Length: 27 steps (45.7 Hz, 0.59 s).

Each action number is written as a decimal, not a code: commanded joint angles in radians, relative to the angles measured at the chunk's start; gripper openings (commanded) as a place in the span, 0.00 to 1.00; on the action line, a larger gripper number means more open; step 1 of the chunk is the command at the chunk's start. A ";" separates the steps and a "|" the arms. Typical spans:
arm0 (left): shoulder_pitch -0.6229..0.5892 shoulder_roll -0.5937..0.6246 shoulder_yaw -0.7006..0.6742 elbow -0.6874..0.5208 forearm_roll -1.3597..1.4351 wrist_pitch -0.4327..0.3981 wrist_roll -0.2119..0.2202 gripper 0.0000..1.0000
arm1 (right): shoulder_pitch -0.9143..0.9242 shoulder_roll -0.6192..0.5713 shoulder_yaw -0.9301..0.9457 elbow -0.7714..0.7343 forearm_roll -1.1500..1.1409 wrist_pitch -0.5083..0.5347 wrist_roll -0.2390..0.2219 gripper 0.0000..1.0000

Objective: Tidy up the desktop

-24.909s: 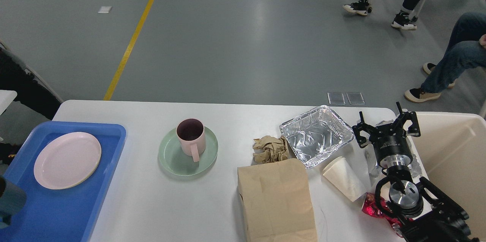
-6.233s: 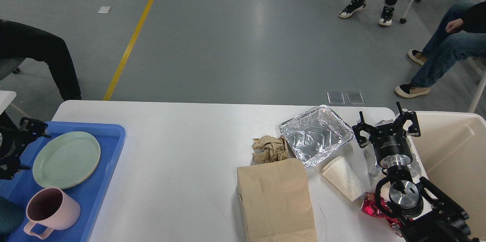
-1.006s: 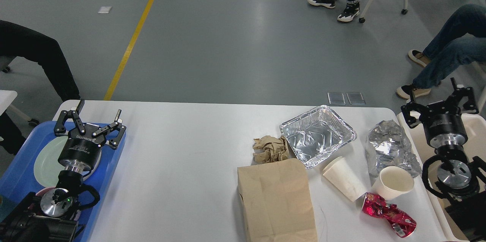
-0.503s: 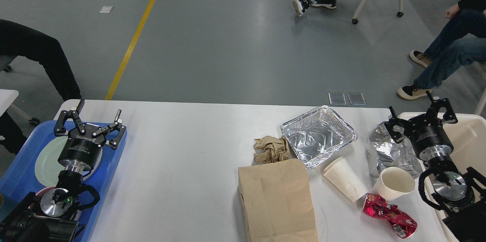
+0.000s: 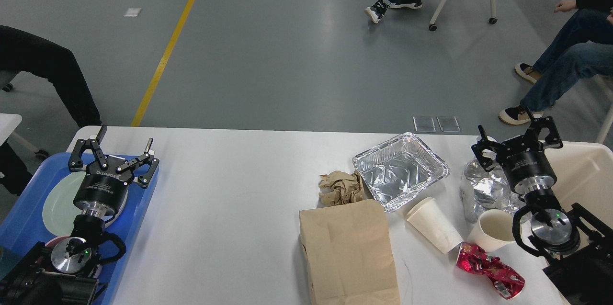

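- My right gripper (image 5: 518, 143) has swung left from the beige bin (image 5: 582, 175), jaws spread, empty, over crumpled foil (image 5: 483, 189).
- Left gripper (image 5: 112, 152) over the blue tray (image 5: 28, 214), jaws open, empty.
- Desk (image 5: 230, 209) right side still littered: foil goes next, I judge.

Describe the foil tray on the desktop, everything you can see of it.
The foil tray is a shallow rectangular aluminium container, shiny silver with a rolled rim and creased, slightly dented walls. It is empty and sits upright, turned at an angle, near the far right of the white desktop. The crumpled brown paper lies against its left side, and the brown paper bag lies just in front of it.
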 commanded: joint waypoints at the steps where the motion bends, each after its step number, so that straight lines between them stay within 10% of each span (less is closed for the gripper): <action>1: 0.000 0.000 0.000 0.000 0.000 0.000 0.000 0.96 | 0.024 -0.005 -0.005 -0.004 0.000 -0.007 -0.002 1.00; 17: 0.000 0.000 0.000 0.000 0.000 0.000 0.000 0.96 | 0.066 -0.181 -0.204 0.045 0.003 0.013 -0.003 1.00; 27: 0.000 0.000 0.000 0.000 0.000 0.000 0.000 0.96 | 0.341 -0.348 -0.645 0.030 0.005 0.142 -0.006 1.00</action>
